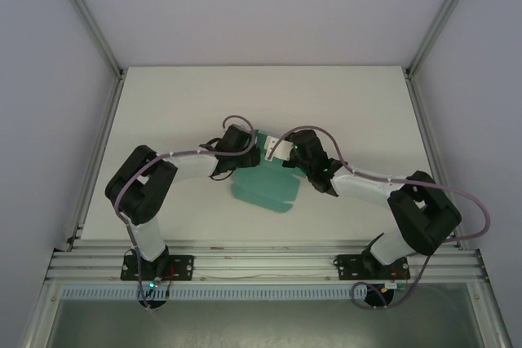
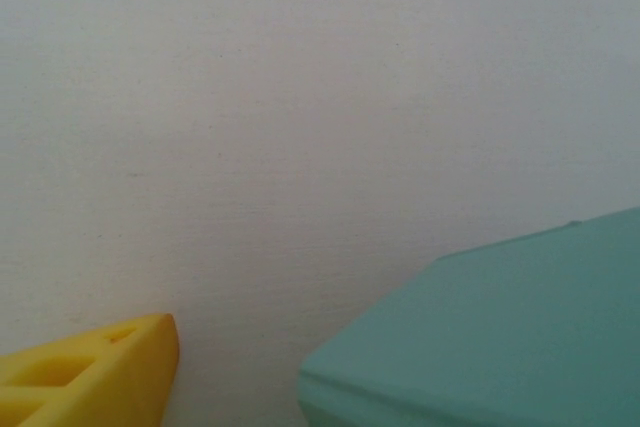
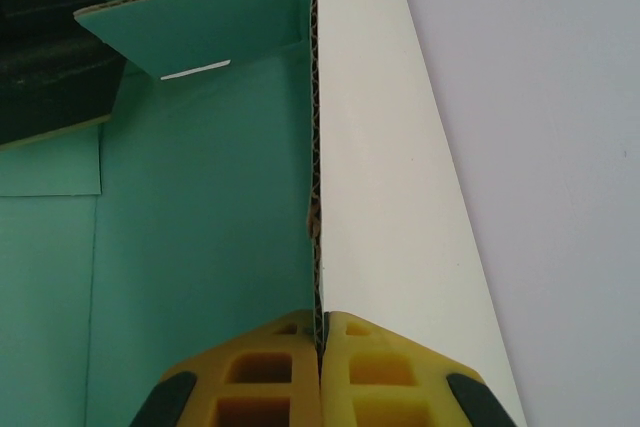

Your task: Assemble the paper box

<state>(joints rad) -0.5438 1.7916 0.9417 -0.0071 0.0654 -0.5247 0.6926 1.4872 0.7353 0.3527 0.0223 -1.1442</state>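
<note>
**Half-folded teal paper box (image 1: 265, 185) sits mid-table between two robot arms**

The box is thin corrugated card, teal-green. One wall stands upright with a slotted flap bent over its far end, and the rest lies flat on the white table (image 1: 179, 112). It looks light and fairly stiff, though probably quick to crease or crush under a hard squeeze, so a wall's free edge near a fold seems the safest hold. The right gripper (image 3: 321, 347) has its yellow fingers pressed together on the upright wall's edge. One yellow finger (image 2: 100, 372) of the left gripper (image 1: 245, 144) lies near a card corner, apart from it. That gripper is spread open.
</note>
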